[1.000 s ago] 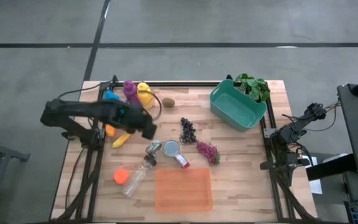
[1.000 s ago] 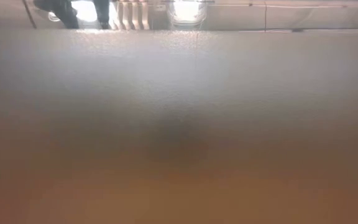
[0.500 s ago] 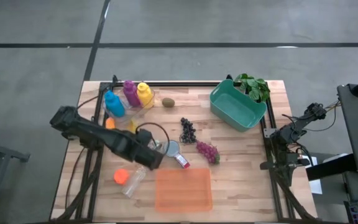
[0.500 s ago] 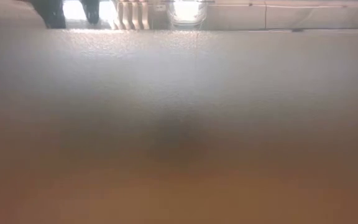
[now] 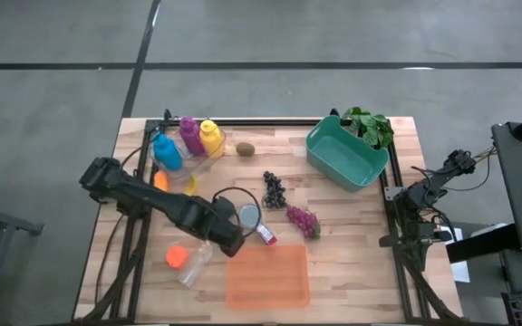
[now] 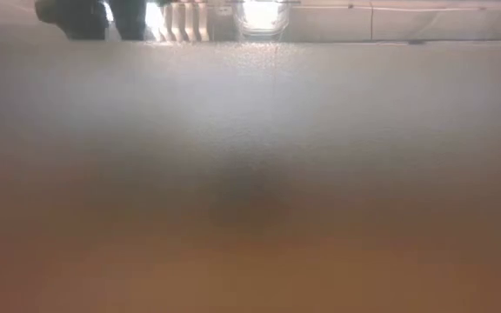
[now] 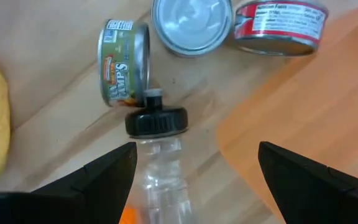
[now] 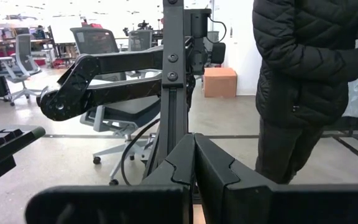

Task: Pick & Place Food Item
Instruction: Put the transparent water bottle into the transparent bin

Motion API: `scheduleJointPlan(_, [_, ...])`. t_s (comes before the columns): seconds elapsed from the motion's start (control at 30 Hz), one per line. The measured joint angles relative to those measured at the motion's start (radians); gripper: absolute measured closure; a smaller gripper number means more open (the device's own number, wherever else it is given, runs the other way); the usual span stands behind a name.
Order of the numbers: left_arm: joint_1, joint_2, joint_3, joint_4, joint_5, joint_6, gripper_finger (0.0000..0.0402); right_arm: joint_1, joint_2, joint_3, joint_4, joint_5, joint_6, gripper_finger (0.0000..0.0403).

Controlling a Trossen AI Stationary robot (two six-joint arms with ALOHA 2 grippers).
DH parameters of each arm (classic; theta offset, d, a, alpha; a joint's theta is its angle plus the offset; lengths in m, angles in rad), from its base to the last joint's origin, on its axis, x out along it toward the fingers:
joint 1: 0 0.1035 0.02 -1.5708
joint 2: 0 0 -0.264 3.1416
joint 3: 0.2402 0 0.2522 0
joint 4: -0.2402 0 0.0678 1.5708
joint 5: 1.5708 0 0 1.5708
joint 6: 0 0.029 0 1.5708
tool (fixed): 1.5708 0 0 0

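Note:
My left gripper (image 5: 228, 239) hangs open, fingers pointing down, over the table's middle left. Below it in the left wrist view lie a clear bottle with a black cap (image 7: 156, 122), a green-labelled can on its side (image 7: 125, 63), a silver-topped can (image 7: 191, 25) and a red-labelled can (image 7: 279, 25). The bottle's neck lies well below the fingers (image 7: 104, 177), untouched. Dark grapes (image 5: 273, 188), purple grapes (image 5: 303, 220) and a kiwi (image 5: 246, 149) rest on the wood. My right gripper (image 8: 194, 168) is shut, parked off the table's right edge.
An orange tray (image 5: 267, 274) lies near the front edge, a teal bin (image 5: 345, 154) with leafy greens (image 5: 371, 125) behind it at the far right. Blue, purple and yellow bottles (image 5: 188, 138) stand far left. A person stands beyond the table (image 8: 303, 74). The low view is almost wholly blocked.
My left gripper has swung from beside the coloured bottles toward the table's near edge and right, sinking as it went, and now hangs over the cans and the clear bottle. It has stayed open. Nothing on the table has moved.

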Motion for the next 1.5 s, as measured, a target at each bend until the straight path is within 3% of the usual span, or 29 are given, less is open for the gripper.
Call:
scheduleJointPlan(0.3, [0.043, 0.0, -0.214, 0.208, 0.133, 0.019, 0.0061, 0.0, 0.0, 0.0, 0.0, 0.0, 0.0, 0.0395])
scheduleJointPlan(0.47, [0.049, 0.0, -0.293, 0.295, 0.14, 0.03, 0.0061, 0.0, 0.0, 0.0, 0.0, 0.0, 0.0, 0.0395])
scheduleJointPlan(0.77, [0.1, -0.001, -0.379, 0.38, 0.148, 0.096, 0.0061, 0.0, 0.0, 0.0, 0.0, 0.0, 0.0, 0.0395])
scheduleJointPlan(1.07, [0.156, -0.004, -0.475, 0.521, 0.225, 0.149, 0.006, 0.0, 0.0, 0.0, 0.0, 0.0, 0.0, 0.0395])
scheduleJointPlan(1.37, [0.18, -0.003, -0.482, 0.539, 0.224, 0.168, 0.0062, 0.0, 0.0, 0.0, 0.0, 0.0, 0.0, 0.0395])
scheduleJointPlan(1.5, [0.18, -0.003, -0.482, 0.549, 0.221, 0.17, 0.0087, 0.0, 0.0, 0.0, 0.0, 0.0, 0.0, 0.0395])
